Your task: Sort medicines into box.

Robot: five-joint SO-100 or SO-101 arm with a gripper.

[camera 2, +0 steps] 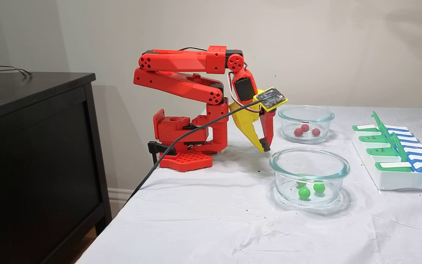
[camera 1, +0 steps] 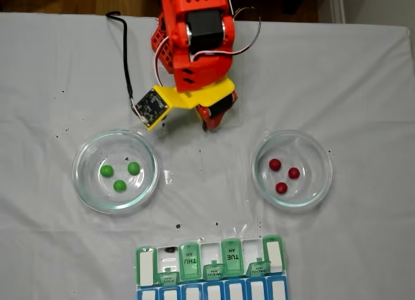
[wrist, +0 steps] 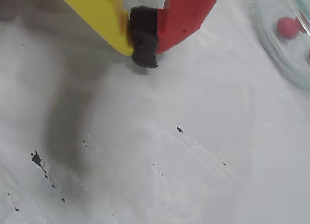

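1. the tool [camera 1: 206,124] sits at the upper centre of a fixed view, clenched on nothing; in the wrist view its yellow and red fingers pinch only their black foam pad [wrist: 144,37], just above the worktop [wrist: 160,151].
2. the red balls [camera 1: 283,174] lie lower right of the tool in a clear glass bowl [camera 1: 322,183]; the green balls [camera 1: 120,174] lie lower left in a like bowl [camera 1: 83,186]. both bowls look about equally near.
3. the pill box [camera 1: 211,267] lies at the bottom centre, straight ahead of the tool, its long axis across the frame, several green lids standing open.
4. the balls are tiny, glossy and round, likely to roll; the bowls are smooth, steep-walled glass; the worktop cover is white, creased and speckled.
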